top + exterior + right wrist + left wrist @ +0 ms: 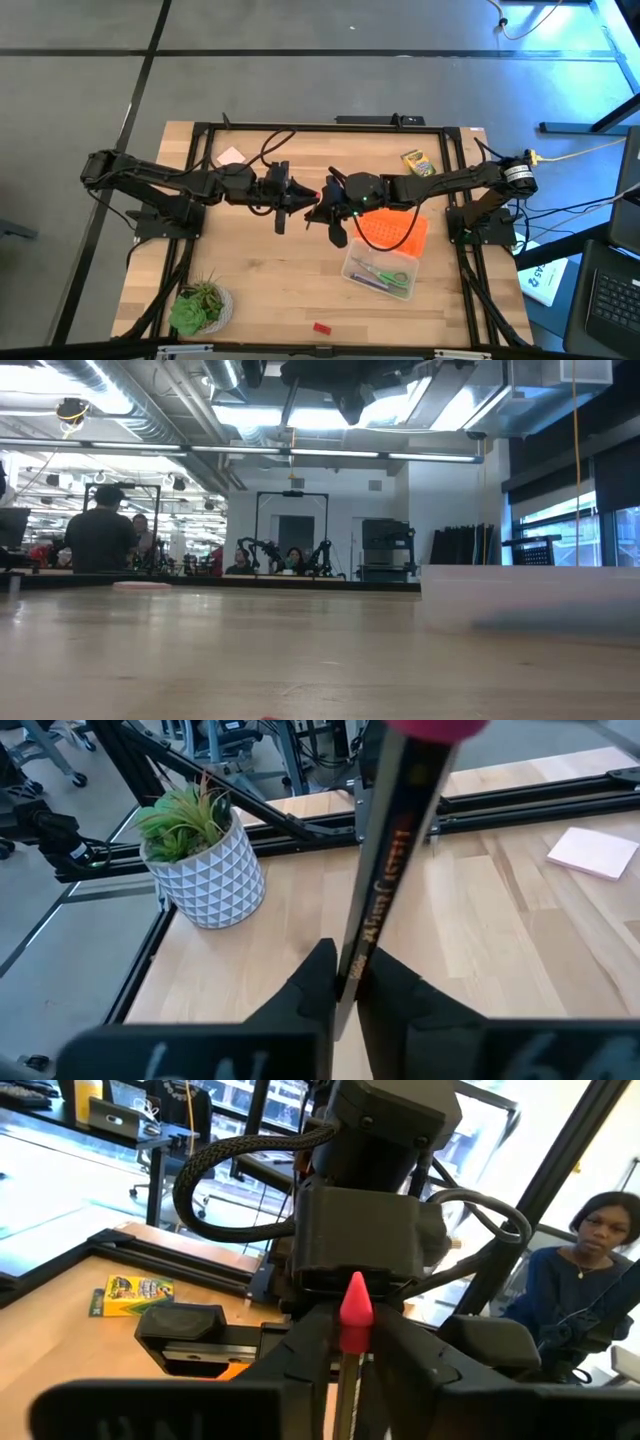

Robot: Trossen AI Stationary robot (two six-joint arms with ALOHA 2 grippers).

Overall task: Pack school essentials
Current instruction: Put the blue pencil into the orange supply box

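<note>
A dark pencil [375, 890] with gold lettering and a red-pink eraser cap [356, 1308] stands nearly upright above the table's middle, its cap [318, 195] between the two arms. My left gripper [352, 1342] reaches in level from the left and is opening at the capped end. My right gripper [347, 988] slants down from the right, shut on the shaft lower down. Green-handled scissors [388, 274] and a purple pen [372, 286] lie in the clear box [350, 262]. The crayon box [418, 162], pink note pad [231, 156] and red eraser [321, 327] lie flat on the table. My left gripper loosens its hold on the pencil at the base of its red-pink cap [355, 1342] between its two fingers [305, 1352]. The fingers come level from the table's left and lie across the pencil, which is lifted clear of the table. My right gripper pinches the lettered shaft [352, 965] between its two fingertips [320, 982], slanting down from the table's right. The pencil rises past the fingers, capped end up; a short length shows below them.
The orange perforated lid [395, 232] lies against the clear box's far side. A potted plant [200, 305] stands near the table's near left corner. Black frame rails [190, 200] run along the table's edges. People [100, 540] work in the room beyond.
</note>
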